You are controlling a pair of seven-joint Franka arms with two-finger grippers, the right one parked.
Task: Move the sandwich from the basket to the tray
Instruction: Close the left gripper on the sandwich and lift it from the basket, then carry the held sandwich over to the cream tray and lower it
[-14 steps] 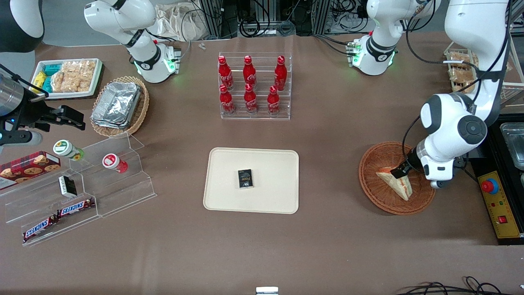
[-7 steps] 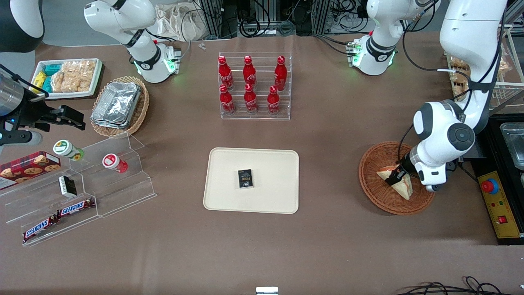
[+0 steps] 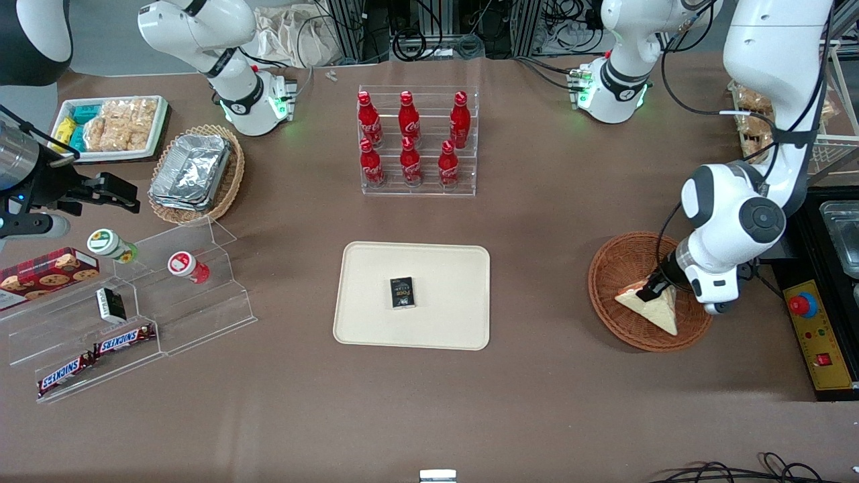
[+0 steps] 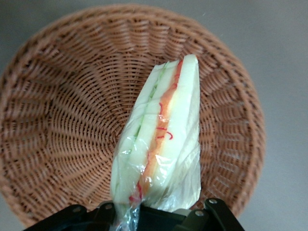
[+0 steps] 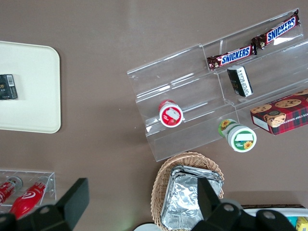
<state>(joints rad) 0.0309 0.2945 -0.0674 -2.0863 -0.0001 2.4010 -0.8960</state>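
Grasping now: gripper (image 3: pixel 649 292) clamped on sandwich (image 3: pixel 654 310), wedge tipped up from half a second ago, filling edge hidden in front view. Sandwich still rests in basket (image 3: pixel 614 268). Tray (image 3: pixel 443 268) well apart — carry comes next, probably.

sandwich (image 3: pixel 652 307) in basket (image 3: pixel 614 268), gripper (image 3: pixel 649 290) on it

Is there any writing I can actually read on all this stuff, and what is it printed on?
"SNICKERS": on two brown chocolate bars on the clear acrylic stand.
Red bottles: white script, too small to read.
Small black box on the cream-beige tray: unreadable.
The gripper holds the unlabelled wrapped sandwich in the reddish-brown wicker basket.
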